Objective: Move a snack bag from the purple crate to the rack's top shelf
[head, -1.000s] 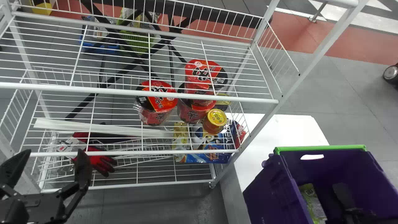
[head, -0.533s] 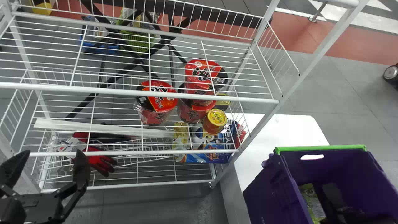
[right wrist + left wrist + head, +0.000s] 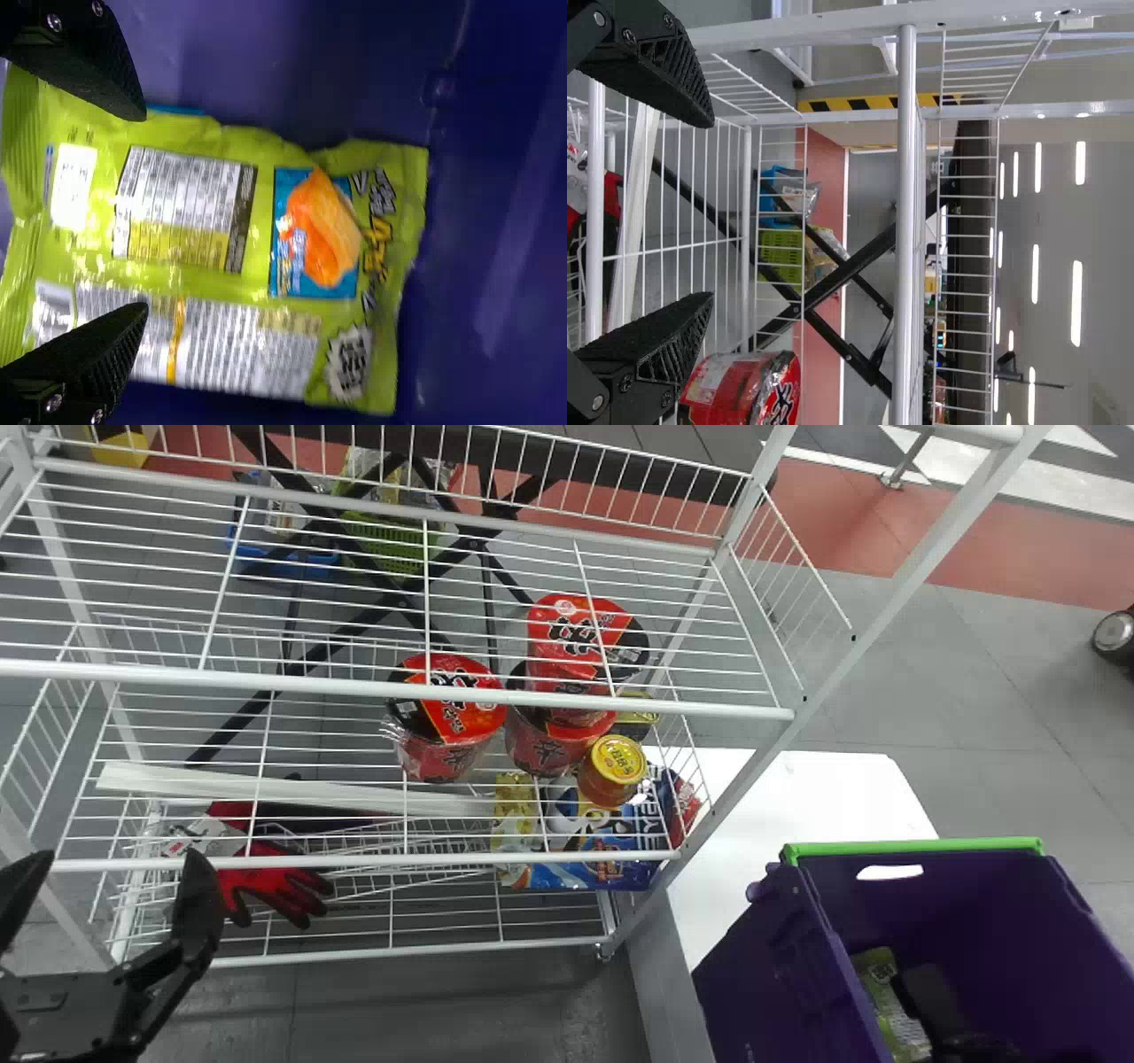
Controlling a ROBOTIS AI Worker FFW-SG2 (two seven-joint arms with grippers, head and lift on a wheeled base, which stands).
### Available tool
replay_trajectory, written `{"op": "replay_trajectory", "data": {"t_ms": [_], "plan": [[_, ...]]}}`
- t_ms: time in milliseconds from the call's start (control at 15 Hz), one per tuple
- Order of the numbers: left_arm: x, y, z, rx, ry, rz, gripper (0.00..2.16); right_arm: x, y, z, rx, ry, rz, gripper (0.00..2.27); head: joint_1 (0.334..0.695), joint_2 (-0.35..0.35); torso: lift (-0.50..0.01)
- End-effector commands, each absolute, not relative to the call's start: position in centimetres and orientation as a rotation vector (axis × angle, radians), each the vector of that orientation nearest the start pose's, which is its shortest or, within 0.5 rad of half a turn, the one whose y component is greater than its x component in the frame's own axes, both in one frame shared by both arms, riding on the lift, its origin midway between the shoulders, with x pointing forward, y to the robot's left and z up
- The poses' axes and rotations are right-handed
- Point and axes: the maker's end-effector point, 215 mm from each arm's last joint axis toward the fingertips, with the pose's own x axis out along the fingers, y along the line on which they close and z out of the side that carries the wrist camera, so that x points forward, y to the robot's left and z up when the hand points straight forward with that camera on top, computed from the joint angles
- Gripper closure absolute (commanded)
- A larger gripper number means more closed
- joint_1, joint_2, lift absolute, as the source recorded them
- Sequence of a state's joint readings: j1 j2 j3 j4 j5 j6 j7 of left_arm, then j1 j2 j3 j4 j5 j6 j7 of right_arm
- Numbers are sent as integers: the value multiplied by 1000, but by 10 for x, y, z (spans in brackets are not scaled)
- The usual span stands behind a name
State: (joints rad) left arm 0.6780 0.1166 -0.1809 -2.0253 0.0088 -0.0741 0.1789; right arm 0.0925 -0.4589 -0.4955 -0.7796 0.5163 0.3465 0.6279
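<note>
Right gripper [image 3: 142,211] shifted closer to snack bag [image 3: 248,283] in purple crate [image 3: 771,957], fingers wide; left gripper [image 3: 711,211] shifted left, also wide. Bag looks ungrasped; pickup, top shelf [image 3: 354,687] placement left.

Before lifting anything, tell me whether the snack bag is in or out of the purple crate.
In: the head view shows the snack bag down inside the purple crate, below its rim.

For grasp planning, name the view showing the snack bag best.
Right wrist view: the snack bag lies close up, nearly whole. The head view shows part of it in the crate; the left wrist view faces the rack.
</note>
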Motion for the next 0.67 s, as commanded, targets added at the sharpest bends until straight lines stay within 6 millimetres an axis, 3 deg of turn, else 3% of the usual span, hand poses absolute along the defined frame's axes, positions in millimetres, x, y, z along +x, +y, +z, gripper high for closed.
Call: {"op": "replay_trajectory", "data": {"t_ms": [0, 333, 600], "plan": [[373, 181, -405, -2, 161, -28, 137, 204, -641, -691, -280, 1339, -58, 36, 695, -350, -454], [374, 181, -404, -3, 160, -29, 137, 218, -655, -686, -333, 1307, -93, 36, 695, -350, -454], [379, 200, -409, -11, 156, -20, 137, 204, -645, -698, -298, 1336, -91, 60, 695, -350, -454]]}}
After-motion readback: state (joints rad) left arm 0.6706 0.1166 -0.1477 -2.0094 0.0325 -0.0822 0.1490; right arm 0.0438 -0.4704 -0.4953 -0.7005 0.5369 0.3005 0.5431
